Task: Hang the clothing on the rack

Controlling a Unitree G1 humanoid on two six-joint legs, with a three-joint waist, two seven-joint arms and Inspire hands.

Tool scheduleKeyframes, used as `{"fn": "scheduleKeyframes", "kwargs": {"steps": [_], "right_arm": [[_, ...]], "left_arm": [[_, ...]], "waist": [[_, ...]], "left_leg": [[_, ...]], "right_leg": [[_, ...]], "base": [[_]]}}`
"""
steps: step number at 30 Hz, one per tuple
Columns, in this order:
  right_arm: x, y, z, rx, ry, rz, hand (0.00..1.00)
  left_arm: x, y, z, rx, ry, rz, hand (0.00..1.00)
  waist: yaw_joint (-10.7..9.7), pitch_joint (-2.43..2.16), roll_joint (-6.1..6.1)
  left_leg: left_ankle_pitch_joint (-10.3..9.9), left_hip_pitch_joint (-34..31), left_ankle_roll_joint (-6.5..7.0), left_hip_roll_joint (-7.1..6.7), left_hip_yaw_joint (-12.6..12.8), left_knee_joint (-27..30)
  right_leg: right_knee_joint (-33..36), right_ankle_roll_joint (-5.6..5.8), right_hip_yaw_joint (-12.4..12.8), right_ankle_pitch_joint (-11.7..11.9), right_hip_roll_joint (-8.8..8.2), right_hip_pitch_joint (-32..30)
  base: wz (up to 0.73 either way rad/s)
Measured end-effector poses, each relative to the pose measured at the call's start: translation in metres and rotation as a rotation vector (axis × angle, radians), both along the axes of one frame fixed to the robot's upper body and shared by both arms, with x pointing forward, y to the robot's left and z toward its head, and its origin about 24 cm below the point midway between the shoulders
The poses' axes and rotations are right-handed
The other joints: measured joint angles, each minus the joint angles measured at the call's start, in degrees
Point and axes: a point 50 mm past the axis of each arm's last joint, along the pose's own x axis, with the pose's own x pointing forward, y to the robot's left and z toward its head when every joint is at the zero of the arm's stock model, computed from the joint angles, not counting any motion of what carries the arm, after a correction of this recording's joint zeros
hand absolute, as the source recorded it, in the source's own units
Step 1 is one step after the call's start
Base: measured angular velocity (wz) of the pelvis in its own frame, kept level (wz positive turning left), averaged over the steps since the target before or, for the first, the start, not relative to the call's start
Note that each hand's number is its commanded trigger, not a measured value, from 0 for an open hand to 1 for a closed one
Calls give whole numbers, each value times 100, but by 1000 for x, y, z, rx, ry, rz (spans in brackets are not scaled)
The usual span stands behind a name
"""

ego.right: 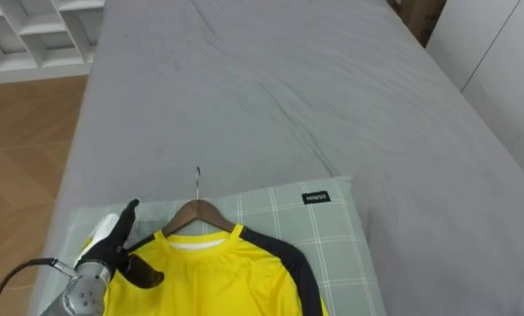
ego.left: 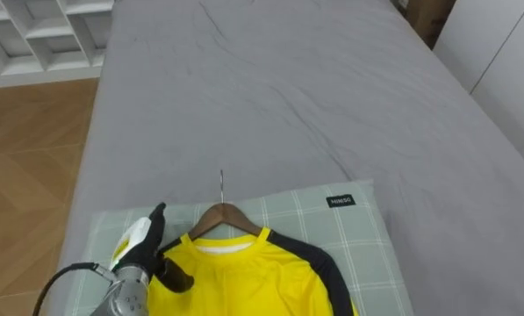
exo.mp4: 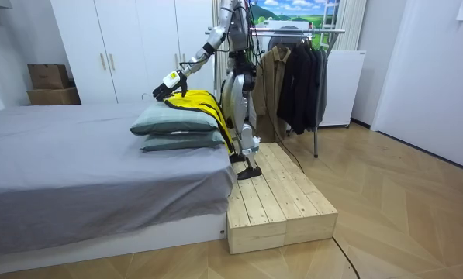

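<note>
Shirt: yellow shirt (ego.left: 244, 279) with dark shoulder stripes, on a wooden hanger (ego.left: 224, 214), hook pointing to 12 o'clock.
Place: flat on a green checked pillow (ego.left: 362, 241), at 6 o'clock of the grey bed (ego.left: 288, 88).
Left hand (ego.left: 143, 250): at 9 o'clock of the collar, fingers stretched, released, thumb on the shoulder.

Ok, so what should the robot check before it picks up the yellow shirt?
1. The yellow shirt sits on the wooden hanger: ok.
2. The hook is uncovered and points up the bed: ok.
3. The left hand is open by the shirt's shoulder: ok.
4. The hand grips the hanger: not ok, it holds nothing.
5. There is free space on the clothes rack behind the robot: cannot tell.
</note>
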Motion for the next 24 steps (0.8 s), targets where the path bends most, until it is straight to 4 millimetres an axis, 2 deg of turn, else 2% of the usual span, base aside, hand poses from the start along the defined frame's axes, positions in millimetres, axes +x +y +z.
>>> {"fn": "scheduleKeyframes", "kwargs": {"steps": [4,7,13,24], "right_arm": [[0,0,-1,6,11,-19,0],[3,-1,0,17,0,-45,0],[4,-3,1,41,-7,-47,0],[19,-1,5,55,-48,-44,0]], "left_arm": [[13,9,19,41,-74,17,0],[20,9,29,67,-116,5,0],[23,11,35,104,-158,-4,0],[21,17,34,171,-150,-25,0]], "waist": [[-94,36,4],[-142,58,41],[-235,116,138],[-282,125,151]], "left_leg": [[-79,-317,5,25,0,379],[-126,-476,16,50,-9,531],[-256,-704,40,73,-10,775],[-283,-822,42,99,98,869]], "right_leg": [[256,-7,-3,-37,-3,-265],[303,-5,-26,-43,6,-368],[500,5,-27,-39,13,-571],[595,-15,11,-60,10,-758]], "base": [[1],[2],[-2],[-4]]}}
